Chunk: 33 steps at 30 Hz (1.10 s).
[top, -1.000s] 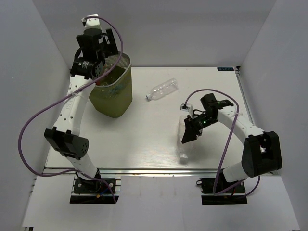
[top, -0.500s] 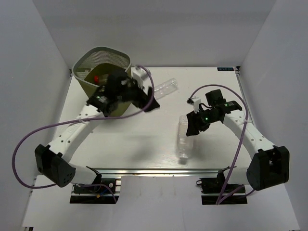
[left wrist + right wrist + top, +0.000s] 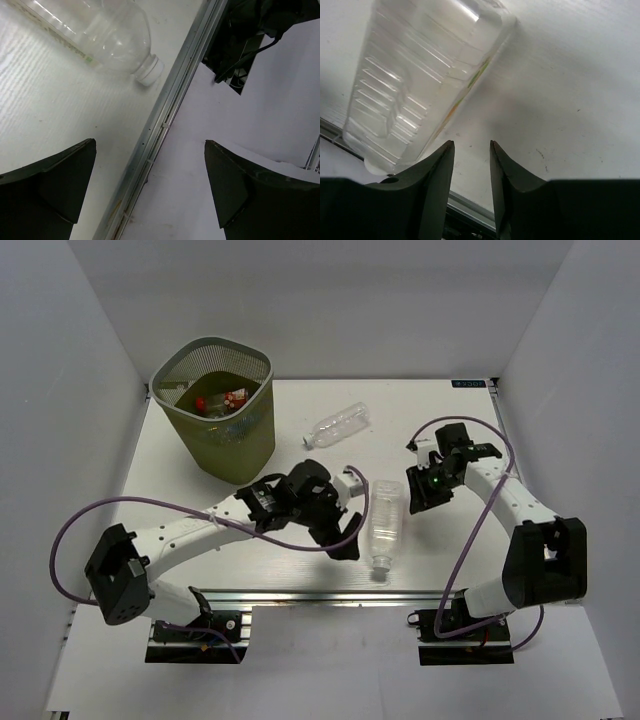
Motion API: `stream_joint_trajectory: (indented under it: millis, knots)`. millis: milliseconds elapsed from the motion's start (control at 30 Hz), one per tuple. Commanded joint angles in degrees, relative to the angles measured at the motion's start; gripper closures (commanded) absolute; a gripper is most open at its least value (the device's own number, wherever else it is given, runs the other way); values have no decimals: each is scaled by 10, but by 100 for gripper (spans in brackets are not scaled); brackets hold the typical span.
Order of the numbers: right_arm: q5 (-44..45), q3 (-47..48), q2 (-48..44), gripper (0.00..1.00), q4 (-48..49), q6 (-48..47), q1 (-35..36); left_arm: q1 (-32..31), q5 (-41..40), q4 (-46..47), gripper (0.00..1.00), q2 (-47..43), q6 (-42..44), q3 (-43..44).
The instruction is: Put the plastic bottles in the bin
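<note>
Bin (image 3: 236, 446) stands at the far left corner of the table (image 3: 455, 435). Inside it is a red-capped bottle (image 3: 201, 402) among other bottles that cannot be counted. Far bottle (image 3: 338, 425) lies on its side at mid-table toward the far edge, right of the bin and apart from it, with neither arm at it. Near bottle (image 3: 386, 520) lies on its side near the front edge, white cap toward the near rail. Left gripper (image 3: 350, 533) is well above the table, just left of this bottle. Its wrist view shows the fingers spread wide with nothing between them, and the bottle's cap end (image 3: 149, 72) lies ahead, untouched. Right gripper (image 3: 418, 498) sits just right of the same bottle's far end. Its fingers stand narrowly apart and empty, with the bottle (image 3: 420, 75) ahead and to one side, outside the gap.
</note>
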Motion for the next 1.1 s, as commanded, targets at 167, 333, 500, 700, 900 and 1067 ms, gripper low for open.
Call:
stream_joint_trajectory:
  millis: [167, 333, 500, 700, 900, 1067]
  knots:
    - [-30, -19, 45, 63, -30, -14, 8, -55, -116, 63, 1, 29, -52, -35]
    - [-86, -31, 48, 65, -27, -6, 22, -78, -180, 77, 1, 29, -82, -47]
    - [-134, -25, 72, 68, -3, 24, 52, -99, -228, 88, 1, 34, -100, -54]
    - [-186, -14, 100, 69, 32, 65, 86, -124, -270, 63, 1, 86, -113, -9]
    - [-194, -2, 107, 69, 45, 70, 91, -150, -307, 9, 1, 147, -135, 24]
    - [-184, -11, 89, 68, 46, 62, 88, -165, -351, -46, 1, 178, -155, 43]
